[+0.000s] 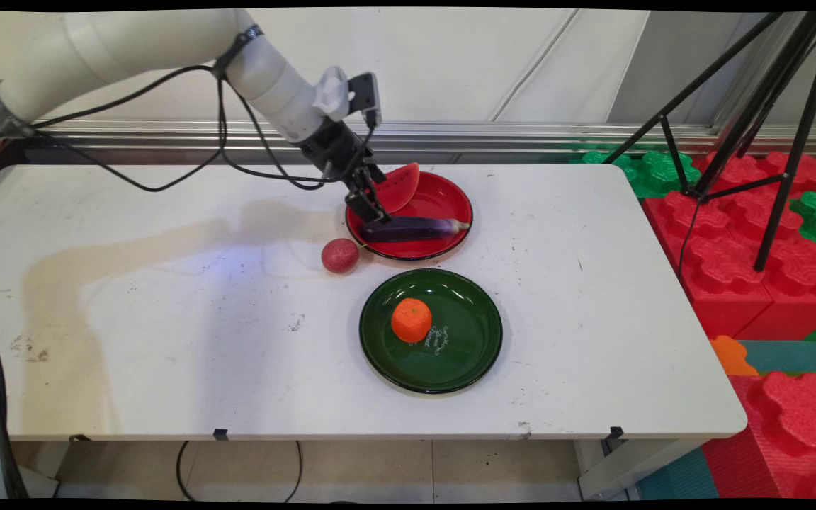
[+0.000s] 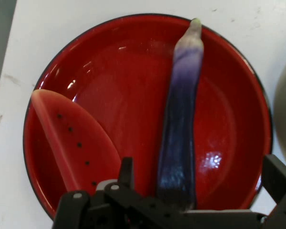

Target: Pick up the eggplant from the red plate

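My claw (image 1: 367, 205) is positioned low over the near-left part of the red plate (image 1: 450, 202), with its two fingers (image 2: 279, 179) spread apart. The thick end of the purple eggplant (image 2: 181, 124) lies between them; in the hand view neither finger is seen pressing on it, and whether either one touches it cannot be determined. The eggplant lies flat in the plate, its body running straight ahead of my claw to a pale green tip at the far rim. A watermelon slice (image 2: 74, 136), red with black seed dots, rests in the same plate just beside my claw on the other side of one finger, apart from the eggplant. On the table (image 1: 167, 319), a small red round fruit (image 1: 340, 256) sits just outside the red plate's rim, near my claw and toward the table's near side. Farther toward the near edge stands a dark green plate (image 1: 475, 340) carrying an orange fruit (image 1: 411, 319). Beside that fruit the green plate bears small pale cursive lettering (image 1: 438, 341); it is too small to read. No other writing is legible on the things around my claw.
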`<state>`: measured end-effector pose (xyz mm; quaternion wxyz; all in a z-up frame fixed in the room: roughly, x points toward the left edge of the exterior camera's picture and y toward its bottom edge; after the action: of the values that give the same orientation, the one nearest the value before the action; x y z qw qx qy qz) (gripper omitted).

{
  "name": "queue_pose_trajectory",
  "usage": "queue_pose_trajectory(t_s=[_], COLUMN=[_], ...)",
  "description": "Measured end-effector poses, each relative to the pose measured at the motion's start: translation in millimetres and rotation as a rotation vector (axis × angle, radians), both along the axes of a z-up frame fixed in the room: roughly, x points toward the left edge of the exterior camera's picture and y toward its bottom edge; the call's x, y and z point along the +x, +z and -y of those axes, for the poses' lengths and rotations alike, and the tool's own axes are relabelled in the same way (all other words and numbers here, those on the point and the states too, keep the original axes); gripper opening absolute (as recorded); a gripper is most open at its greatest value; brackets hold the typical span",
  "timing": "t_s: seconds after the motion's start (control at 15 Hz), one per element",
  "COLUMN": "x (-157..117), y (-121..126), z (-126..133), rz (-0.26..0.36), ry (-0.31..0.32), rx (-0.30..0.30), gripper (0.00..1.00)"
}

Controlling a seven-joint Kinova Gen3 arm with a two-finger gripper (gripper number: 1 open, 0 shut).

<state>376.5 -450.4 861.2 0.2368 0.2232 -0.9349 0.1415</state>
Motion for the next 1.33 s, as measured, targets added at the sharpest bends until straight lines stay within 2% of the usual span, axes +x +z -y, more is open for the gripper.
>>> queue_pose_trajectory(t_s=[0.53, 1.33], x=[-15, -30], y=[-29, -57], z=[36, 60], rz=[0.046, 0.067], ry=[-0.031, -0.069], rx=[0.042, 0.088], gripper=[1.00, 1.00])
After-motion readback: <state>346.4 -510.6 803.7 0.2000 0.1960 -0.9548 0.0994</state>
